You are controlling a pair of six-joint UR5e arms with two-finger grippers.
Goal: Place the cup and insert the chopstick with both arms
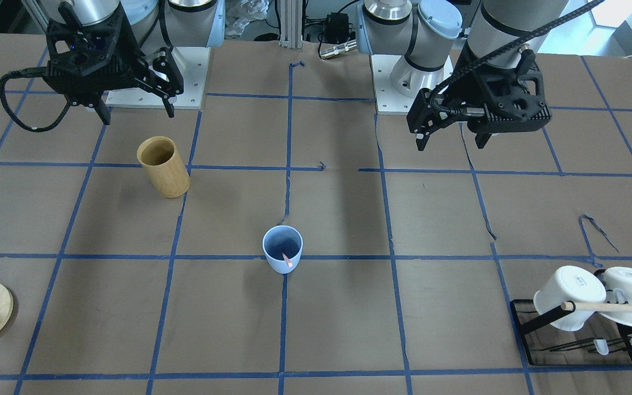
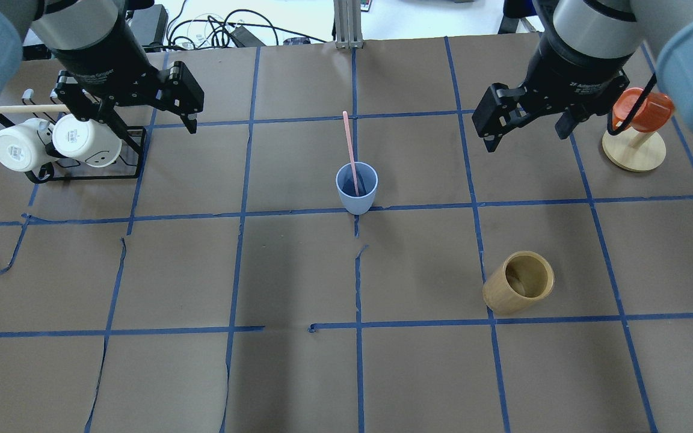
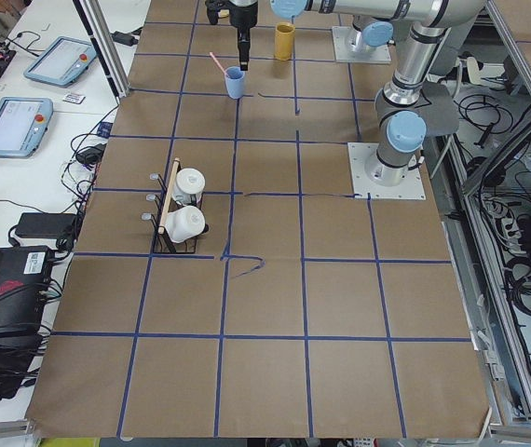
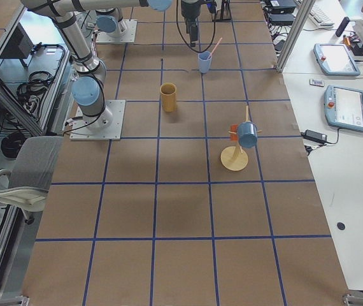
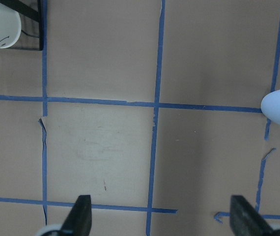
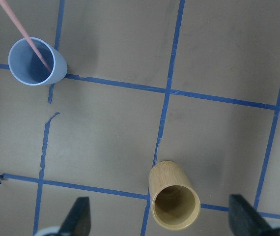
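Overhead exterior: blue cup (image 2: 357, 187) stands upright, mouth up, near table centre, on a tape line just beyond a crossing. Pink chopstick (image 2: 350, 147) sits in it — lower end inside the cup, free end leaning out over the rim toward 12 o'clock, a touch to 11. Long axis runs roughly 12–6 in this view.

Left gripper (image 5: 160, 216): jaws spread wide, nothing between them, hanging over bare table at about 10 o'clock from the cup. Right gripper (image 6: 160, 216): same, wide apart and empty, at about 2 o'clock.

Writing: white print on both gripper bodies — "Gripper" legible on the left one, "2F" on the right, rest too small. A white mug carries a small label in the front-facing view, unreadable.

Bamboo cup (image 2: 518, 282) stands at about 4 o'clock from the blue cup, well apart. Black rack (image 2: 85, 176) with two white mugs (image 2: 52, 143) at 10 o'clock. Orange cup (image 2: 644, 108) on wooden stand (image 2: 633, 150) at 2 o'clock.
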